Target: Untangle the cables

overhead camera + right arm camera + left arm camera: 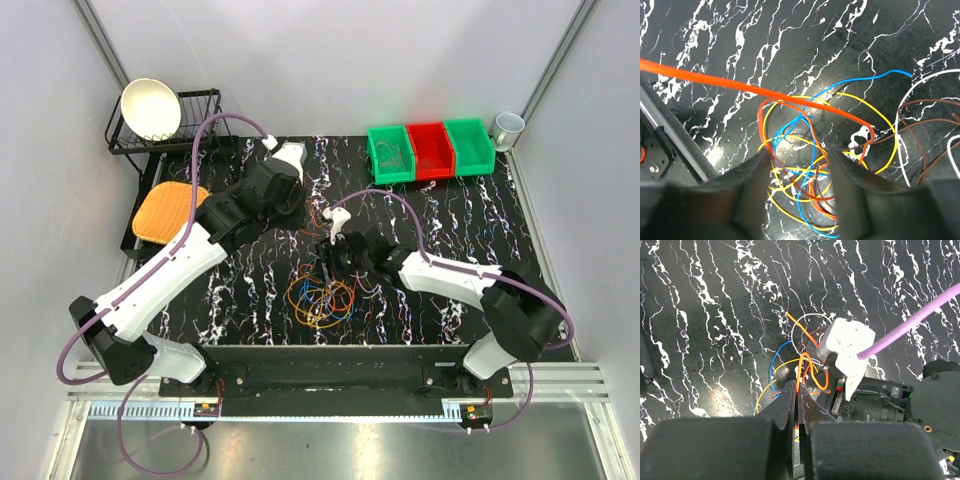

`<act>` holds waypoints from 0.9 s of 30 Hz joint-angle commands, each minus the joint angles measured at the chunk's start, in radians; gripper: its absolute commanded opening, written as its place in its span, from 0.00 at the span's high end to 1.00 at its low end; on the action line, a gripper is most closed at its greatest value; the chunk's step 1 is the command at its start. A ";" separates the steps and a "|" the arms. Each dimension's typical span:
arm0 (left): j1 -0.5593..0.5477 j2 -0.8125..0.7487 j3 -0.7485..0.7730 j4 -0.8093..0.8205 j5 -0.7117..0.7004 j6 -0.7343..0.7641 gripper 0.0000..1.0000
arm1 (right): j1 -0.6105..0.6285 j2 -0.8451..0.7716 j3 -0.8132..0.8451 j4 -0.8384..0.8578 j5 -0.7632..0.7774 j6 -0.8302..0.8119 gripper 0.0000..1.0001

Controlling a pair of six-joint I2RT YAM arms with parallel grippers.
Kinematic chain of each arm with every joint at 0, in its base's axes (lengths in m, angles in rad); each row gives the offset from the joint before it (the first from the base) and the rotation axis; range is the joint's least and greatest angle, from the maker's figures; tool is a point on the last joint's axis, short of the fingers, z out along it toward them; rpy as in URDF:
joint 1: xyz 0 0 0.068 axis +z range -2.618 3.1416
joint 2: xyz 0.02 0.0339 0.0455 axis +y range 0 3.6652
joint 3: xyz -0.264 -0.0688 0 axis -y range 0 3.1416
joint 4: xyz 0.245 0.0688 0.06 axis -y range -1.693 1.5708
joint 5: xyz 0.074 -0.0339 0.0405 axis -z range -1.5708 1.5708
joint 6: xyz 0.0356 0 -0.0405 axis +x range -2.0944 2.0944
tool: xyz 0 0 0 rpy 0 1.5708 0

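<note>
The cables (322, 297) lie in a tangled heap of orange, yellow, blue and red loops on the black marbled table (250, 290). My left gripper (799, 396) is shut on an orange cable (804, 366), which runs up from the heap between its fingers. In the top view the left gripper (305, 214) is above and behind the heap. My right gripper (799, 167) is open, its jaws straddling the tangle (805, 165) just above it. The orange cable (740, 85) stretches taut across the right wrist view. The right gripper also shows in the top view (332, 262).
White and brown wires (912, 107) lie beside the heap. A dish rack with a white bowl (152, 107) and an orange mat (168, 210) stand at the far left. Green and red bins (430, 150) and a mug (507, 127) are at the far right.
</note>
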 commanded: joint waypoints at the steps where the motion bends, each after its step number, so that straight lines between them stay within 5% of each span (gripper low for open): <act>1: 0.026 -0.009 -0.007 0.058 0.034 0.022 0.99 | 0.011 0.002 0.052 0.037 0.038 -0.014 0.84; 3: 0.030 -0.007 -0.013 0.055 0.025 0.020 0.76 | 0.012 -0.021 0.064 0.011 0.038 -0.011 1.00; 4: 0.036 -0.010 -0.017 0.048 0.014 0.017 0.52 | 0.012 -0.062 0.070 0.000 0.047 0.001 1.00; 5: 0.039 -0.015 -0.022 0.045 0.010 0.011 0.14 | 0.012 -0.091 0.080 -0.015 0.050 0.007 1.00; 6: 0.042 -0.025 -0.037 0.045 0.008 0.011 0.01 | 0.012 -0.120 0.101 -0.065 0.055 0.012 1.00; 12: 0.056 -0.101 -0.117 0.047 -0.006 -0.006 0.01 | 0.012 -0.318 0.286 -0.256 0.113 0.021 1.00; 27: 0.058 -0.248 -0.375 0.148 0.162 -0.092 0.01 | 0.012 -0.271 0.863 -0.385 0.116 -0.020 1.00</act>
